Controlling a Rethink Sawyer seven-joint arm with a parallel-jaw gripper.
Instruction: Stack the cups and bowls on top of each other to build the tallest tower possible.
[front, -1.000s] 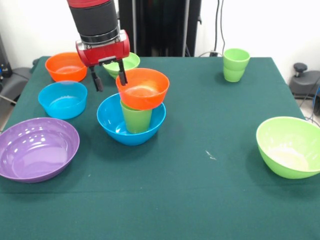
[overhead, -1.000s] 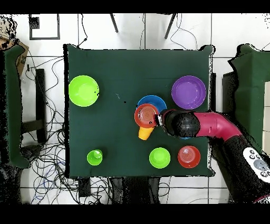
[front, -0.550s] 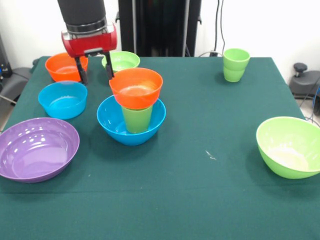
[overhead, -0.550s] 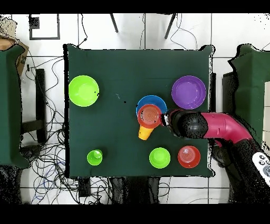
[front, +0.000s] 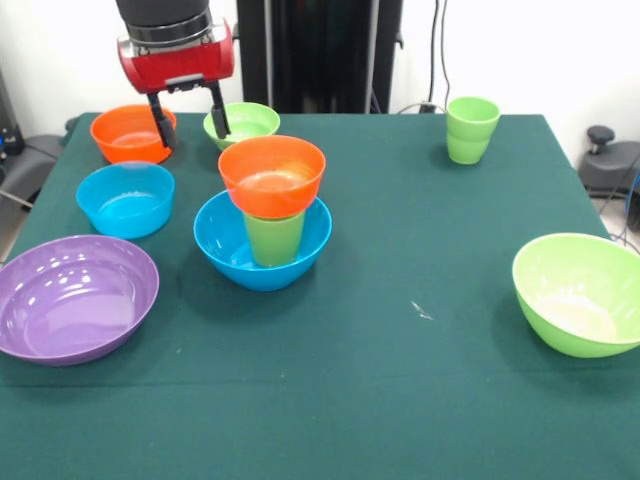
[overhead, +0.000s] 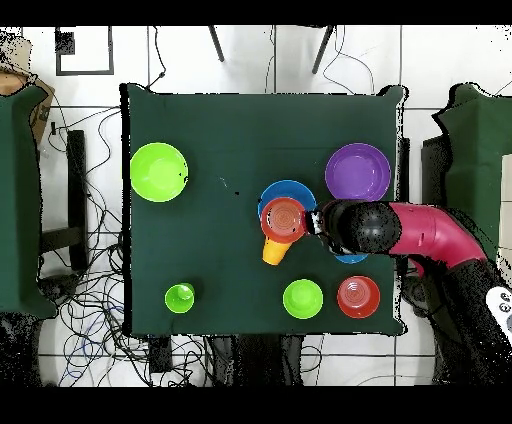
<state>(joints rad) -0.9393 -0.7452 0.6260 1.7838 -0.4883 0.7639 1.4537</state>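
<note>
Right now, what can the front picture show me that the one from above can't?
Only the front view shows the green cup holding up the orange bowl, and the open fingers. Only the overhead view shows cables on the floor around the table. Both show the blue bowl under the stack and the purple bowl.

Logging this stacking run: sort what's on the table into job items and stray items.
Job items: tower of blue bowl, green cup, orange bowl; loose green cup; purple bowl; light blue bowl; orange bowl; two lime bowls; open gripper.

Stray: white scrap.
</note>
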